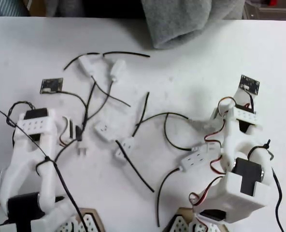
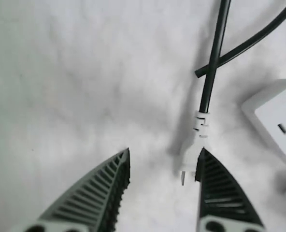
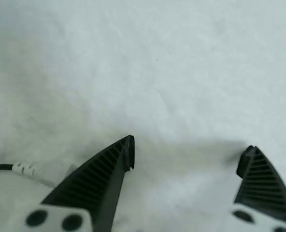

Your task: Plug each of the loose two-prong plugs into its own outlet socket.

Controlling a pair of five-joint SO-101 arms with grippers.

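Now the left gripper (image 2: 164, 154) is sitting wide open around a loose plug (image 2: 193, 145), not gripping. The right gripper (image 3: 190, 145) is gaping empty. Plugging is probably just starting.

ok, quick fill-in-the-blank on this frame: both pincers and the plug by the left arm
1. The left pincer is ___, gripping nothing.
2. The plug beside it trails a ___ cable.
3. The right pincer is open over the bare ___.
Missing words: open; black; table.
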